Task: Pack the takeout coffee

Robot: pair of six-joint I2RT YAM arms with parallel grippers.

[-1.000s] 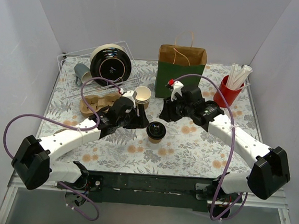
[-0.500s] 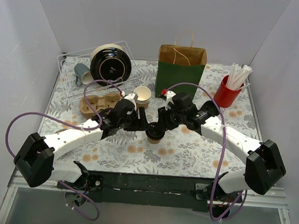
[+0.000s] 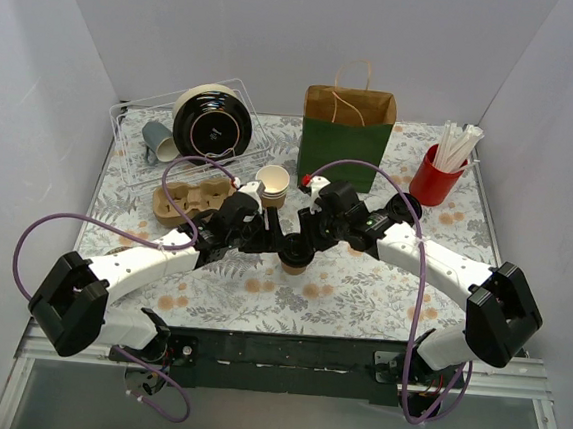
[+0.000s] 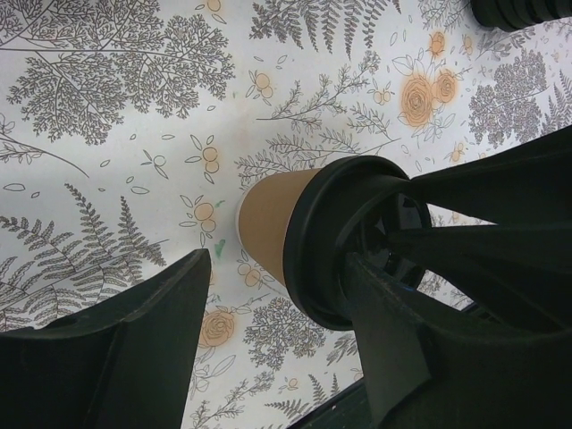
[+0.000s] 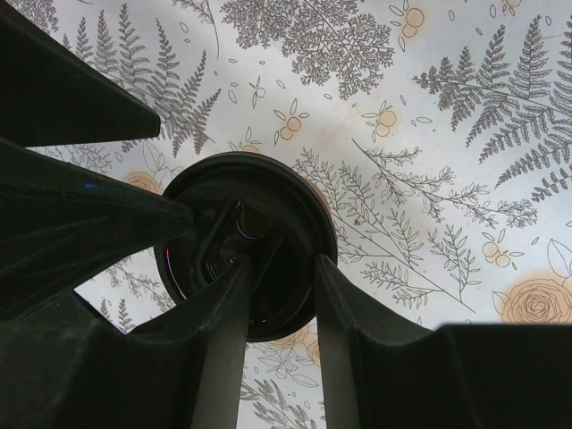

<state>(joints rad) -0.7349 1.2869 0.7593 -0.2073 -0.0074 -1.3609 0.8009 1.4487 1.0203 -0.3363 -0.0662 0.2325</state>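
Straddling the takeout coffee (image 4: 266, 225), left pincer (image 4: 281, 268) released either side, right pincer (image 5: 281, 268) parted over its lid (image 5: 268, 172)

Both arms are stretching toward the middle of the worktop (image 3: 361, 281), where the left claw (image 3: 267, 240) and right claw (image 3: 304, 242) are crowding over the takeout coffee (image 3: 296, 265), hiding part of its lid. Behind them a green-and-brown paper bag (image 3: 346, 139) is standing upright. A red cup (image 3: 430, 185) of white straws is sitting to the bag's right, and a cardboard cup carrier (image 3: 179, 201) is lying at left.
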